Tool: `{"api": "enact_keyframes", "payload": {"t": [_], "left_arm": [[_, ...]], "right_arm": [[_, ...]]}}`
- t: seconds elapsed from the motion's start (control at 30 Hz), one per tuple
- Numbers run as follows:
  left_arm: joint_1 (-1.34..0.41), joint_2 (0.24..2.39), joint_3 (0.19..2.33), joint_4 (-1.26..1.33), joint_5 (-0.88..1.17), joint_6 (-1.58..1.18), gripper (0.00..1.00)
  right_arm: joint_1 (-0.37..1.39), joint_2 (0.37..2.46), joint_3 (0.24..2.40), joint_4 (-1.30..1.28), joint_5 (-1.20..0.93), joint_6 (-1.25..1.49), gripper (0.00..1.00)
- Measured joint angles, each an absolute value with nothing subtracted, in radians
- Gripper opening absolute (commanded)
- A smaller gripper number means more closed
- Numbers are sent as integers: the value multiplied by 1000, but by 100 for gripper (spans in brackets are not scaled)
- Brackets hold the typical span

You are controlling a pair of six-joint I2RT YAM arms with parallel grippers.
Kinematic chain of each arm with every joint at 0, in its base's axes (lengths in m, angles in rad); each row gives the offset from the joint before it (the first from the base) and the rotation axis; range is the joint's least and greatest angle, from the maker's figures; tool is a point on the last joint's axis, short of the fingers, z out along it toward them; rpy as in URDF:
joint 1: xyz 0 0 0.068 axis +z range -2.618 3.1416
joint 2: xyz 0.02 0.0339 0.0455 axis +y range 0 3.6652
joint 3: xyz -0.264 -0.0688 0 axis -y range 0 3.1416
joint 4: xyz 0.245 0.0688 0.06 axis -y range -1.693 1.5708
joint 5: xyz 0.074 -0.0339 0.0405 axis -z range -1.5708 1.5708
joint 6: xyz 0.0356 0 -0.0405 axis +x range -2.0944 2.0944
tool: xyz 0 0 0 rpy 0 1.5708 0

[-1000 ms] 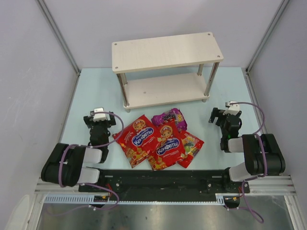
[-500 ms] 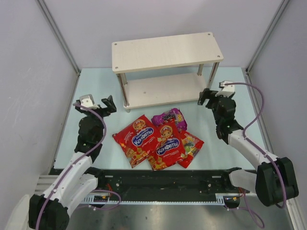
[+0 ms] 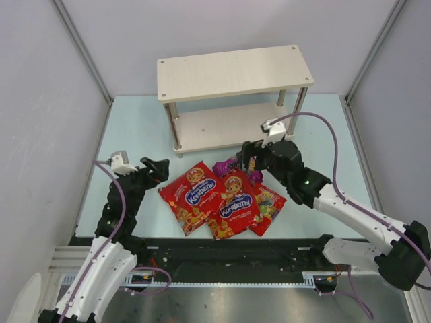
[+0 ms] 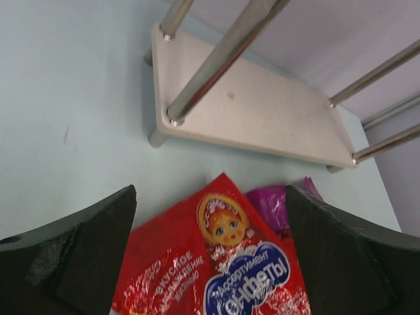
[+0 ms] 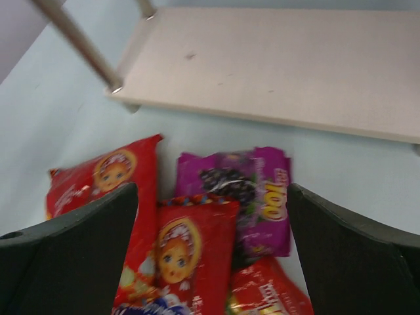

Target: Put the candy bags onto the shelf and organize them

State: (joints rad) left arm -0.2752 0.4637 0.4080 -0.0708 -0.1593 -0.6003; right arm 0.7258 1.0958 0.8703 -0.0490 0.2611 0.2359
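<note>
Pale blue-green table top [image 3: 135, 128] noted, enclosed on three sides by plain grey-white walls [image 3: 40, 101]. Slanted metal frame bars [image 3: 82, 50] seen at the table's far corners. Black mounting rail [image 3: 229, 252] fixed along the table's near edge; white slotted strip [image 3: 222, 282] laid just outside that edge.

Lower tier of shelf [image 3: 229, 128] is entered from the front, between front posts [image 3: 174, 128]. Headroom is capped by top board [image 3: 236, 73]. A narrow strip of table [image 3: 135, 128] is left between shelf front and candy bags [image 3: 232, 205]. Strip is partly taken by purple bag [image 3: 237, 163], with right gripper [image 3: 246, 160] hung above it. Wider bare table is seen either side of shelf, bounded by side walls [image 3: 40, 134]. Left gripper [image 3: 156, 169] sits just beside leftmost red bag [image 3: 192, 195].
</note>
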Motion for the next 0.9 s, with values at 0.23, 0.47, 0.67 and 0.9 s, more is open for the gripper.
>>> {"api": "enact_keyframes", "payload": {"t": [0.23, 0.47, 0.67, 0.9], "left_arm": [[-450, 559, 373, -212, -202, -745, 100], [-656, 640, 351, -253, -303, -896, 100], [-771, 580, 299, -336, -389, -1029, 100], [-849, 585, 227, -364, -438, -1160, 99]], "right_arm": [[881, 1256, 937, -78, 194, 246, 97], [893, 1444, 974, -88, 69, 259, 97], [904, 1542, 1021, -85, -14, 263, 97], [911, 1613, 1023, -82, -53, 287, 93]]}}
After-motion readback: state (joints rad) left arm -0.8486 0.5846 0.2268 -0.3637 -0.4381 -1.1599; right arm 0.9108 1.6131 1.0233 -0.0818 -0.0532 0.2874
